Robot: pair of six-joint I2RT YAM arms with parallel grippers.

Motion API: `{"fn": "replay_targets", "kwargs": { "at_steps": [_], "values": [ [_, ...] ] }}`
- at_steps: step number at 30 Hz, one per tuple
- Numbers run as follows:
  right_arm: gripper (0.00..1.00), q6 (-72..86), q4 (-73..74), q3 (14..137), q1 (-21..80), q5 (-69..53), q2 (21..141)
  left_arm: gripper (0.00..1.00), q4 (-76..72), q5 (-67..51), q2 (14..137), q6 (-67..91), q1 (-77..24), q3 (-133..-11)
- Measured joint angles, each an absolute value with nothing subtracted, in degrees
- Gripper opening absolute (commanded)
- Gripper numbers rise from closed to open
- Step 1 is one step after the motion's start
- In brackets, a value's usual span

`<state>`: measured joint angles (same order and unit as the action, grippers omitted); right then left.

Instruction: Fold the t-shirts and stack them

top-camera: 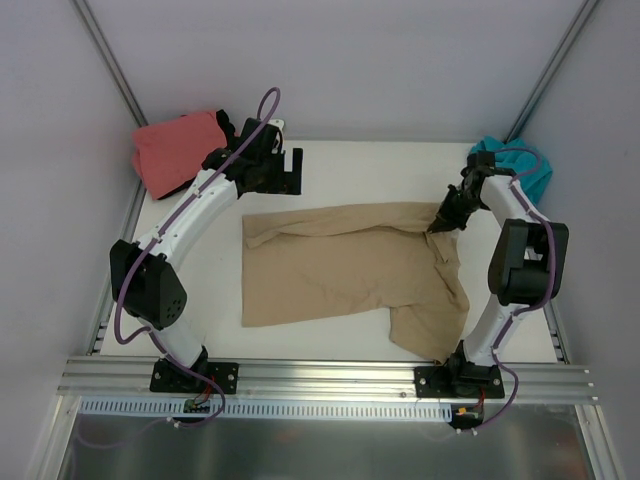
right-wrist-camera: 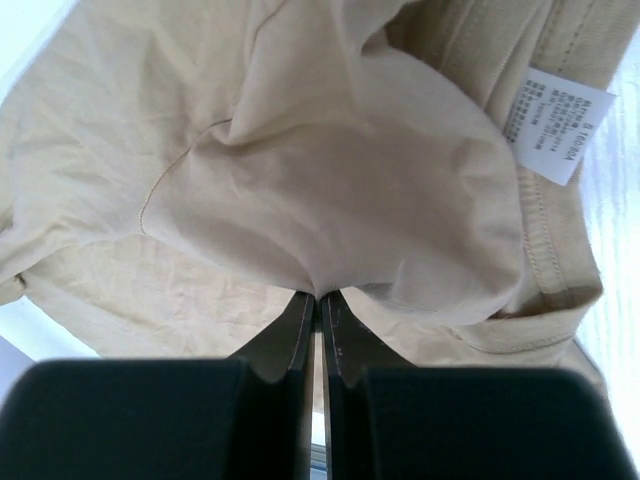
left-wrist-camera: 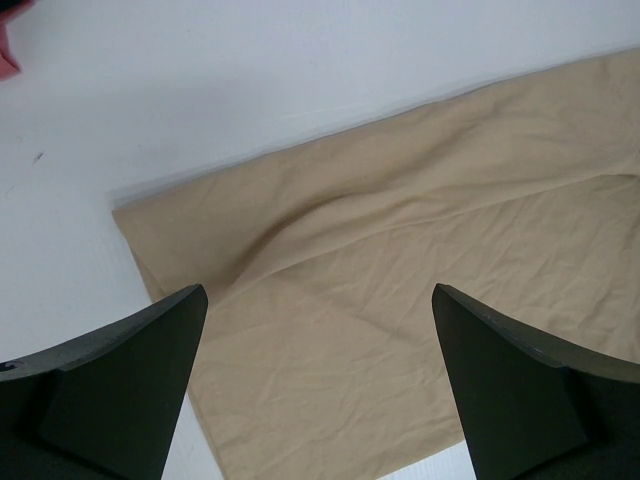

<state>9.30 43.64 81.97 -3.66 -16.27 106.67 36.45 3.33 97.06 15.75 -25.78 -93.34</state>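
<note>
Tan t-shirt (top-camera: 340,265): it lies spread on the white tabletop (top-camera: 330,180) between my two arms, with the coral-pink t-shirt (top-camera: 175,150) heaped at the far left corner and the teal t-shirt (top-camera: 520,165) at the far right.
Long axis: it runs across me, left to right. The straight hem edge is on my left. The collar end, with its sewn care label (right-wrist-camera: 555,125), is on my right, and one sleeve trails toward the near right.
My right hand (right-wrist-camera: 320,298): the fingers are pressed together on a pinch of tan cloth at the far right corner, just beside the collar. The fabric bulges up in a soft dome above the fingertips.
My left hand (left-wrist-camera: 318,295): the fingers are spread wide with nothing between them. It hangs above the far left part of the shirt, with the hem corner just left of the gap and bare tabletop beyond.
Relation that matters: both hands are along the far long edge, one toward each end. The rest of the shirt lies toward me from there.
Step, as I judge it: a lengthwise fold that brings the far edge toward the near edge.
What it needs: my left hand is the nearer one to the hem corner. It should drop and close on that corner so the edge lifts evenly.
Risk: with only my right end held, the cloth would drag and bunch.
</note>
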Motion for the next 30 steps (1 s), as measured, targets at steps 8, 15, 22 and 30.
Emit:
{"fn": "replay_targets", "kwargs": {
  "at_steps": [8, 15, 22, 30],
  "values": [
    [0.09, 7.9, 44.4, 86.6, -4.1, -15.6, 110.7, 0.99, 36.8, 3.3, 97.1, 15.7, -25.8, -93.3],
    [0.99, 7.2, 44.9, 89.0, -4.1, -15.7, 114.0, 0.99, 37.2, 3.6, 97.0, 15.8, -25.8, -92.2],
    [1.00, 7.2, 46.3, 87.1, -3.8, -15.6, 111.5, 0.99, 37.6, 3.5, 97.0, 15.8, -25.8, -92.1],
    [1.00, 7.5, 49.3, 86.4, 1.0, -15.9, 102.8, 0.99, 37.6, 3.5, 97.1, 15.8, -25.8, -92.6]
  ]
}}
